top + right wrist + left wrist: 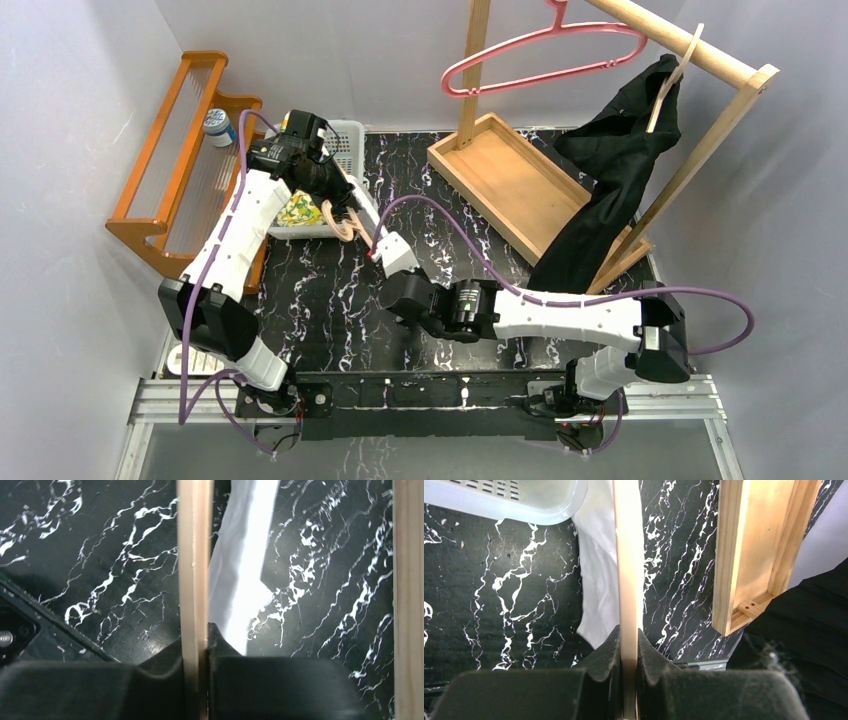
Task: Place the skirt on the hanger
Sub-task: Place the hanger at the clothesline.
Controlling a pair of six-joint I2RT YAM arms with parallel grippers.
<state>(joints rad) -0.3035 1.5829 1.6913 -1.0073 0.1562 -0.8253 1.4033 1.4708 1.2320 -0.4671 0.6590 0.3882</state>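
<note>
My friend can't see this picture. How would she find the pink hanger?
Find the wooden clothes rack at the table's far right corner. The pink hanger hangs near its left post. It is thin and bare, while the wooden hanger beside it carries black cloth.

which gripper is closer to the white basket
Left. The left gripper is right beside the white basket; the right gripper is farther out over the marbled table, toward its middle.

My table (320,290) is that black marble-look top with white veins. Wooden rack base (510,185) sits toward the far right corner. White plastic basket (350,148) is at the far edge, left side.
</note>
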